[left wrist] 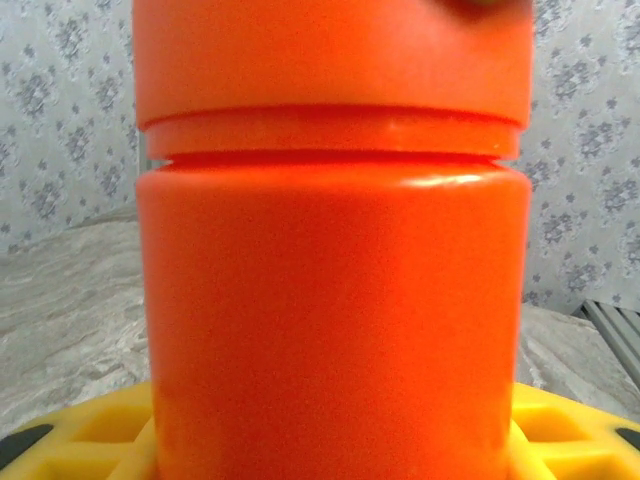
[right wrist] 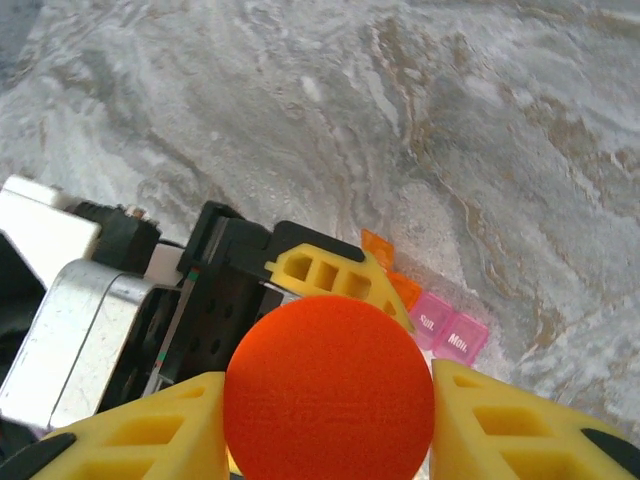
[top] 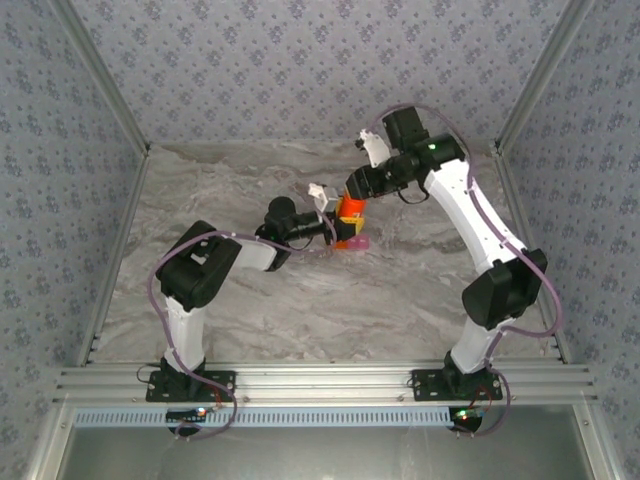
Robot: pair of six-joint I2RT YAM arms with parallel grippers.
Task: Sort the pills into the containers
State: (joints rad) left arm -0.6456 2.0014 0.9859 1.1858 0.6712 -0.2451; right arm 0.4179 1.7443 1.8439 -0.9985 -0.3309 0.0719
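Right fingers (right wrist: 500, 420) astride orange bottle (right wrist: 328, 390); pill box (right wrist: 432, 322) just beyond, seemingly clear

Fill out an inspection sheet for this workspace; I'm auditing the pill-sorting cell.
Surface: marbled grey table, bare apart from the job's things.
Job's things: small pill box with orange and pink parts lies on the table beside the orange bottle; the bottle's cap is on.
Clutter: nothing seen.
Grippers: left gripper grips the bottle's body from the side; right gripper comes from above, its yellow fingers against both sides of the cap.
Cables: a pale purple cable loops along the left arm and another along the right arm, both off the table.
Surroundings: patterned walls; aluminium rail at the near edge.
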